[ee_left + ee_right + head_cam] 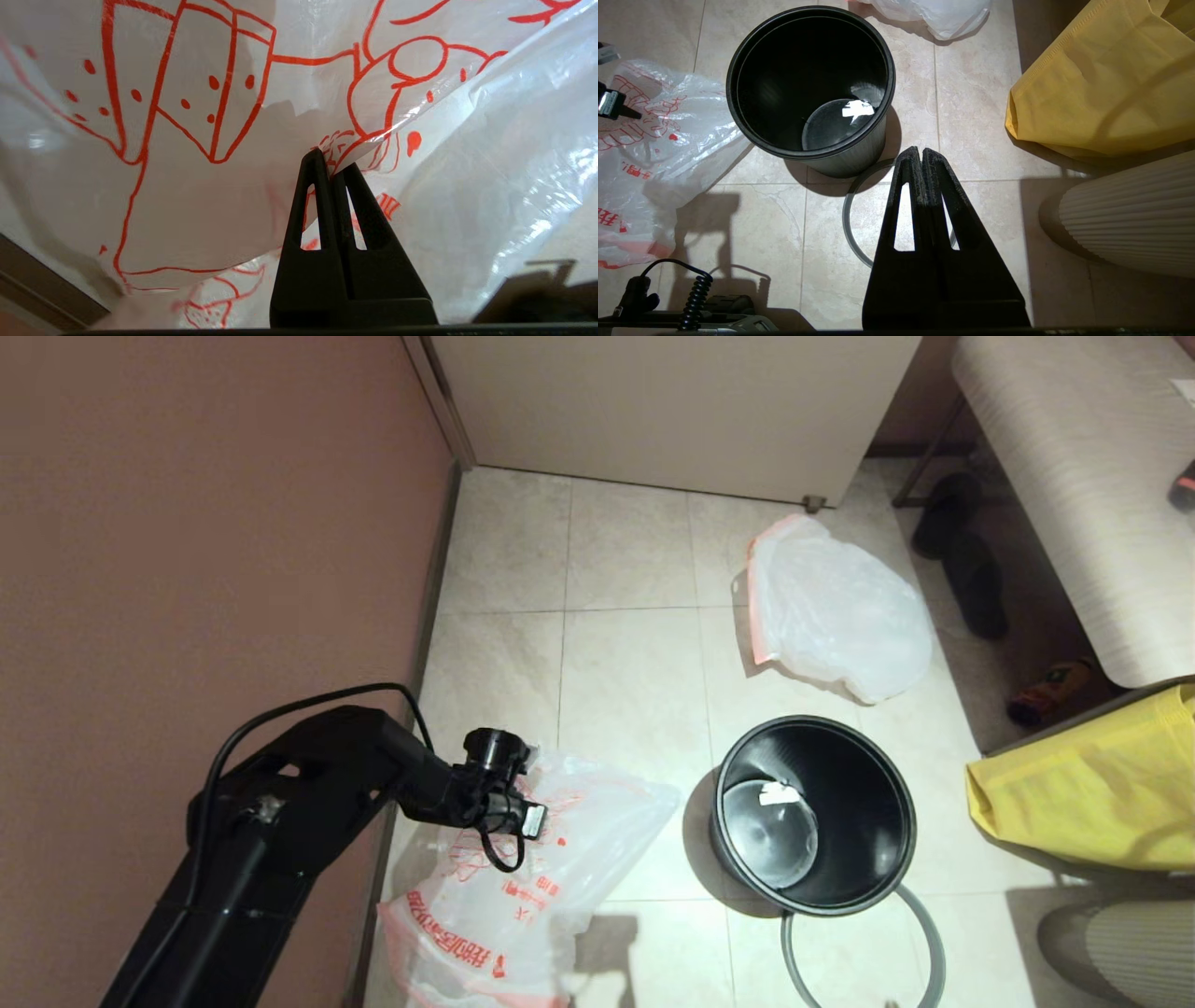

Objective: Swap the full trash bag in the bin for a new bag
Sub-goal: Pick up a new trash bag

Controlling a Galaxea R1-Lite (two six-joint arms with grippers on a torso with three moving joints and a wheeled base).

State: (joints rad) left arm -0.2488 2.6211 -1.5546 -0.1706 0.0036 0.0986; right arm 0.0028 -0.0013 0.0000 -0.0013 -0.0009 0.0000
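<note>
Left hand (332, 161) clamped tight on pinched fold of new bag (523, 877), lower left of head view, bag draped to floor beside wall. Bin (814, 814) stands unlined lower centre right, apart from bag; grey hoop (924, 933) on floor against its base. Full trash bag (831, 611) already out, lying on floor upper right. Right hand (921, 156) closed on nothing, hanging above hoop near bin.

Step in hand, as judged: fetching new bag. Next: carry to bin, find pink hem, open mouth over rim, refit hoop.

bin (814, 814) mouth is sitting wide open, bare tile around it; yellow bag (1092, 784) is standing apart to its right.
</note>
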